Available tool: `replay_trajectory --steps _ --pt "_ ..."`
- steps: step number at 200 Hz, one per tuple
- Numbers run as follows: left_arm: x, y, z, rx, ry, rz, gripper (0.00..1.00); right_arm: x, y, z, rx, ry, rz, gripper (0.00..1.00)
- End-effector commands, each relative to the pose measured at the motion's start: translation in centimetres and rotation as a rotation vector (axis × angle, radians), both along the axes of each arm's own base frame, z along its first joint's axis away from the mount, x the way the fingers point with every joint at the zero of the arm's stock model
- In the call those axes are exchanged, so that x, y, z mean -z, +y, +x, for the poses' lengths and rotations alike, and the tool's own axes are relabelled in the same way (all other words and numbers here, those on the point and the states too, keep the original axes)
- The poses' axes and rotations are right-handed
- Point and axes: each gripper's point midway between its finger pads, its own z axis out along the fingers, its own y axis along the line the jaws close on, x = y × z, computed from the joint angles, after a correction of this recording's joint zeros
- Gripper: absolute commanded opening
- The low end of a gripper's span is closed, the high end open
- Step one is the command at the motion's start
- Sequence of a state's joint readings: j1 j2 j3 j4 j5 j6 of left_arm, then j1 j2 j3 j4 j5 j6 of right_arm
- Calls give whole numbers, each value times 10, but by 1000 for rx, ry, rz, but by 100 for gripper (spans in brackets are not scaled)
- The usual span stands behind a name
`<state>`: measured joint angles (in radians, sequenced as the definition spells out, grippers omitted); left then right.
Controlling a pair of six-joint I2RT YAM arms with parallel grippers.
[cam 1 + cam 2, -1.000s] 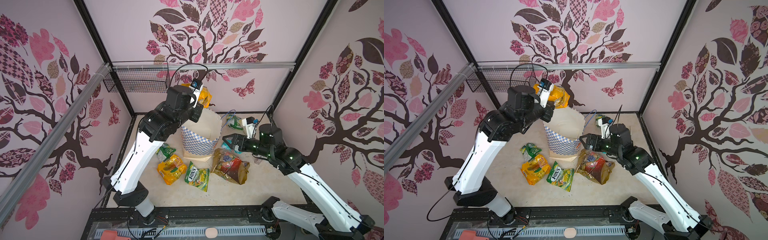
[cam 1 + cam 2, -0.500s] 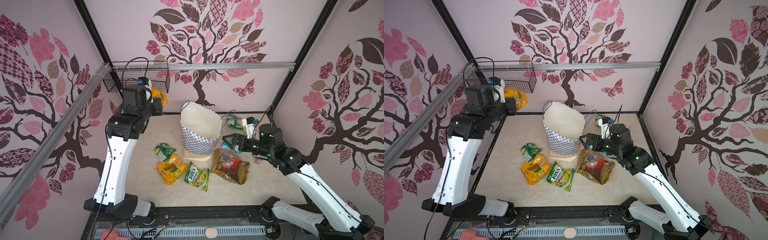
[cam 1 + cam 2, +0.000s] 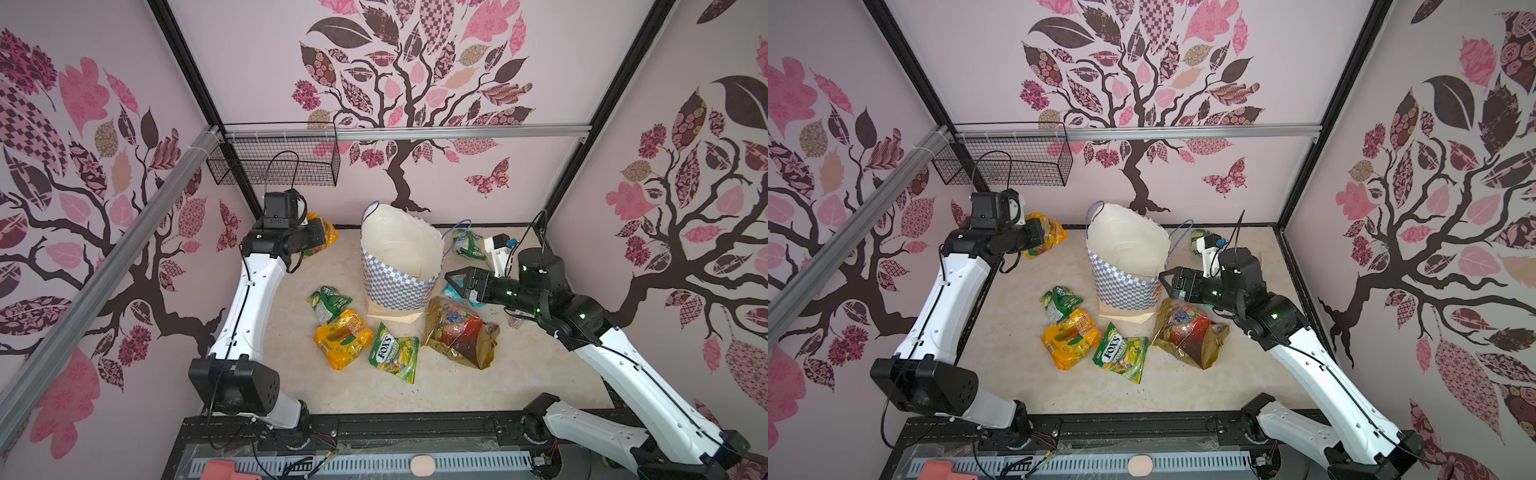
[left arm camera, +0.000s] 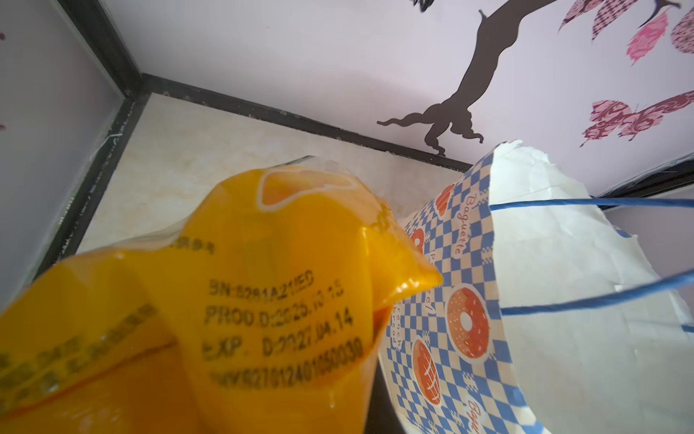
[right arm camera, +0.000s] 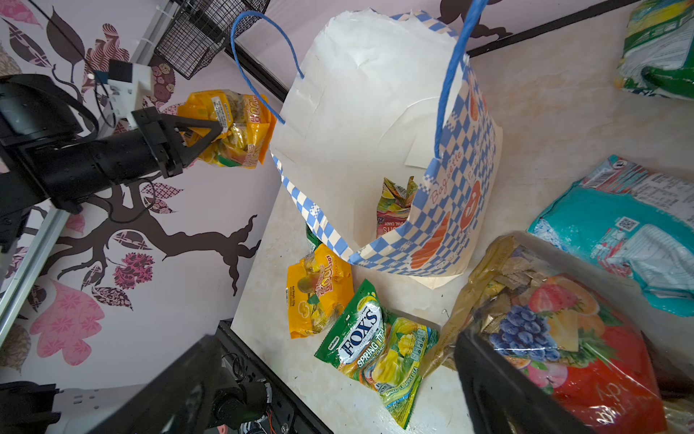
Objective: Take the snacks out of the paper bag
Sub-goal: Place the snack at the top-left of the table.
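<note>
Left gripper (image 5: 214, 134) is pinched shut on an orange-yellow packet (image 4: 263, 285), held above the table (image 3: 457, 386) near its far left corner. Paper bag (image 3: 395, 286) stands upright toward the far edge, with one small packet (image 5: 395, 204) at its bottom. Right gripper (image 3: 451, 282) has its jaws wide and empty, just beside the bag. Step in hand: setting the held packet out. Next, likely: lower, release, then reach deep without tipping the bag.
</note>
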<state>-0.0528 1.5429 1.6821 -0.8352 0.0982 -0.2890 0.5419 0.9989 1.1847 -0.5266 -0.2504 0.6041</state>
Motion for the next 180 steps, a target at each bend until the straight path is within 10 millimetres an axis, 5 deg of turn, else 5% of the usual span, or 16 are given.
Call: replay_trajectory --steps 1,65,139,180 --pt "7 -3 24 14 -52 -11 0 -9 1 0 -2 -22 14 100" --pt "86 -39 47 143 172 -147 0 -5 4 3 -3 -12 17 100" --pt "155 -63 44 198 406 -167 0 -5 5 5 -3 -13 15 100" --pt "189 -58 59 176 454 -111 0 -9 0 2 8 -26 6 100"
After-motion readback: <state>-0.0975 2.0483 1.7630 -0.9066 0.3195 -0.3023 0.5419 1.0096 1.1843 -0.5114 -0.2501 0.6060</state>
